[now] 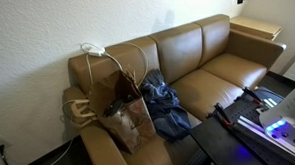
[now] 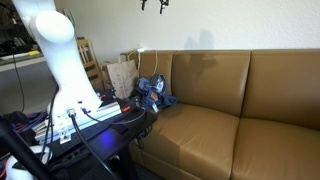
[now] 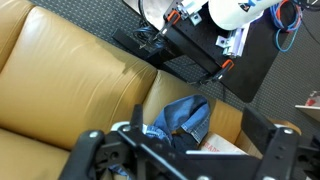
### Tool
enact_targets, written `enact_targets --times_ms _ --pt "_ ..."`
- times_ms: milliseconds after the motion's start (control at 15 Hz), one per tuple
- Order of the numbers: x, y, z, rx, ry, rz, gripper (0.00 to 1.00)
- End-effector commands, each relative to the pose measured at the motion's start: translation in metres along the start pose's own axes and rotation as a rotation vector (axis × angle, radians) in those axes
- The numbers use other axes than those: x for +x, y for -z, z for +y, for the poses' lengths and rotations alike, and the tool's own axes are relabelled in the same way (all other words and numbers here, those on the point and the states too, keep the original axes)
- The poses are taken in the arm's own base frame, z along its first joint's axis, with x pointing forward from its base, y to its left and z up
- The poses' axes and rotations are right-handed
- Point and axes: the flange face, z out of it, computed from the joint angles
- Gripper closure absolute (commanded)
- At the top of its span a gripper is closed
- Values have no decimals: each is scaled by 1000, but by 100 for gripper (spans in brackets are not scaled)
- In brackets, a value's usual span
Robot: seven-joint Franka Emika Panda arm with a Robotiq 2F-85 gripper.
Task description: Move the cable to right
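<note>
Atop the back of one sofa (image 1: pixel 212 65) lies one cable (image 1: pixel 92 49); the one gripper (image 3: pixel 182 158) is spread apart.

The gripper (image 3: pixel 185 155) was blurred and cut off by the wrist view's lower edge, its jaws spread wide apart. The cable (image 1: pixel 94 50) was plainly visible near the bag (image 1: pixel 124 116).

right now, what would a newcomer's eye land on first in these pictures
The big tan sofa fills every view. At one end a brown paper bag sits beside a crumpled blue cloth, with a thin white cable looped on the backrest above them. A white robot arm stands near that end in an exterior view.
</note>
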Motion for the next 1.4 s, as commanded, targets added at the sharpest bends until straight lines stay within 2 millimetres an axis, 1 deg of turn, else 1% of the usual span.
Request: enact_targets --times_ms 0,67,133,200,267,333,600,733,800,867,933,1000,1067,1133,1333 --pt "0 0 0 1 1 -1 0" --pt "-22 11 20 9 51 -52 0" --pt "-37 18 30 6 122 -106 0" --pt "-29 15 24 -11 173 -138 0" --pt "-19 10 13 -22 236 -150 0" --pt "-18 10 0 -27 285 -162 0" --pt "30 -24 -70 -37 483 -223 0" --pt "46 -47 -108 -31 586 -274 0" --pt "50 -58 -126 -26 638 -299 0" --pt "53 -65 -142 -24 691 -321 0" --pt "53 -68 -153 -23 747 -344 0" --pt "49 -61 -158 -31 799 -371 0" --pt "38 -46 -156 -62 856 -360 0" --pt "62 -60 -156 -35 771 -364 0" --pt "45 -43 -158 -67 836 -346 0"
